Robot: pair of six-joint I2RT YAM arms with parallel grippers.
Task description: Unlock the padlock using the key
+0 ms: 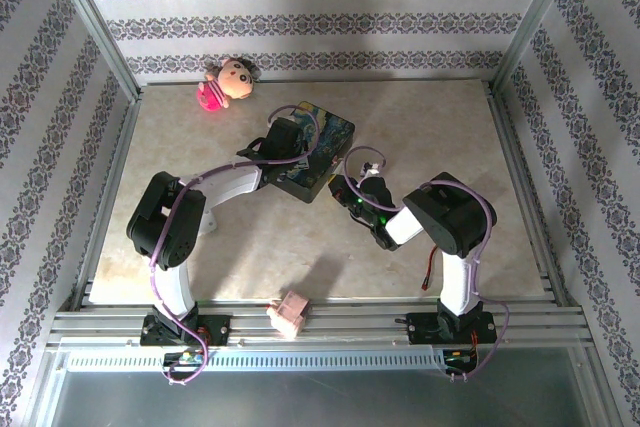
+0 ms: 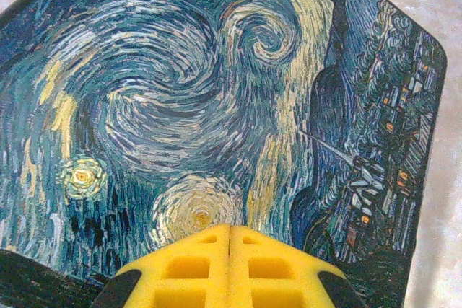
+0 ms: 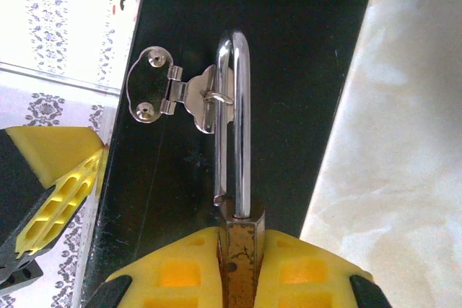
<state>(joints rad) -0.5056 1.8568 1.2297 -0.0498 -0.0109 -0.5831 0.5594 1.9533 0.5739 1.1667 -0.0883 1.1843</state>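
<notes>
Right gripper (image 3: 242, 234) clamped on the body of the tiny brass-gold padlock (image 3: 241, 257). Its thin silvery shackle passes through the staple of a silvery metal hasp (image 3: 180, 95) on the dark front wall of the dark-blue starry-night painted box (image 2: 180, 91). Left gripper (image 2: 229, 232): yellow pads pressed together, holding nothing, over the box lid

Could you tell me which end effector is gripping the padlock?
The right end effector, shut on the brass padlock; the left end effector is shut empty over the painted box.
</notes>
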